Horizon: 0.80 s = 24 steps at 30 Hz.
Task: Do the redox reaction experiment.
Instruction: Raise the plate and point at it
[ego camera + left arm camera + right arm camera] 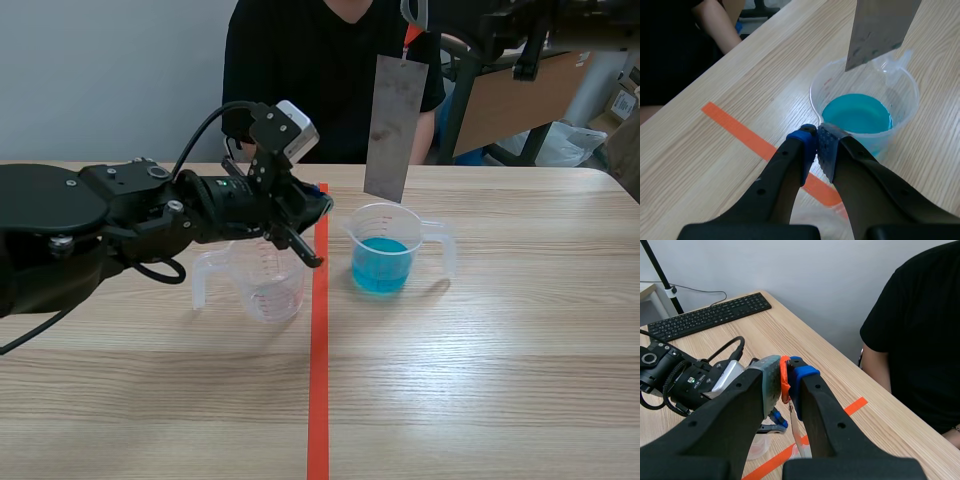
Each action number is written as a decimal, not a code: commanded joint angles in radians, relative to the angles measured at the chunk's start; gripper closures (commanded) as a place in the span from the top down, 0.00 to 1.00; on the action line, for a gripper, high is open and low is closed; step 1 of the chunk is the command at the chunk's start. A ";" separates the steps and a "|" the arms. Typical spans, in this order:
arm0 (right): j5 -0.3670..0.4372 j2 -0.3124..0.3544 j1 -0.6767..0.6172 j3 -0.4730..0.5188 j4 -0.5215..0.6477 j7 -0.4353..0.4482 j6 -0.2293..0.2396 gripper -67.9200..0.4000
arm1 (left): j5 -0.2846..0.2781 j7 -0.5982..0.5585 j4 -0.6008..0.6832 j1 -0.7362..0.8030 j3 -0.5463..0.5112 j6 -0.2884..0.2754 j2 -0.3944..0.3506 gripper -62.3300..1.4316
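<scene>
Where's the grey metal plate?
The metal plate hangs from the right gripper over the cup of blue liquid, right of the orange tape line in the scene view.

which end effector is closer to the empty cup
left. its end effector is shut, close over the empty cup rim by the tape. the right end effector is raised high, holding the metal plate above the blue cup.

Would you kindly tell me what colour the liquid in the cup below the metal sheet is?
The liquid is bright blue, clearest in the left wrist view.
</scene>
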 commanded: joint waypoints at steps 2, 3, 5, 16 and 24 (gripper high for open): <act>0.023 0.008 0.018 0.010 0.023 0.015 0.008 0.03 | -0.006 -0.033 0.018 -0.027 -0.005 -0.003 0.010 0.10; 0.023 0.008 0.018 0.010 0.023 0.015 0.008 0.03 | -0.006 -0.040 0.018 -0.027 -0.005 -0.003 0.013 0.10; 0.023 0.008 0.018 0.010 0.023 0.015 0.008 0.03 | -0.006 -0.043 0.018 -0.027 -0.005 -0.003 0.018 0.10; 0.023 0.008 0.018 0.010 0.023 0.015 0.008 0.03 | -0.007 -0.063 0.018 -0.033 -0.005 -0.023 0.030 0.10; 0.023 0.008 0.018 0.010 0.023 0.015 0.008 0.03 | -0.007 -0.069 0.018 -0.038 -0.005 -0.046 0.041 0.10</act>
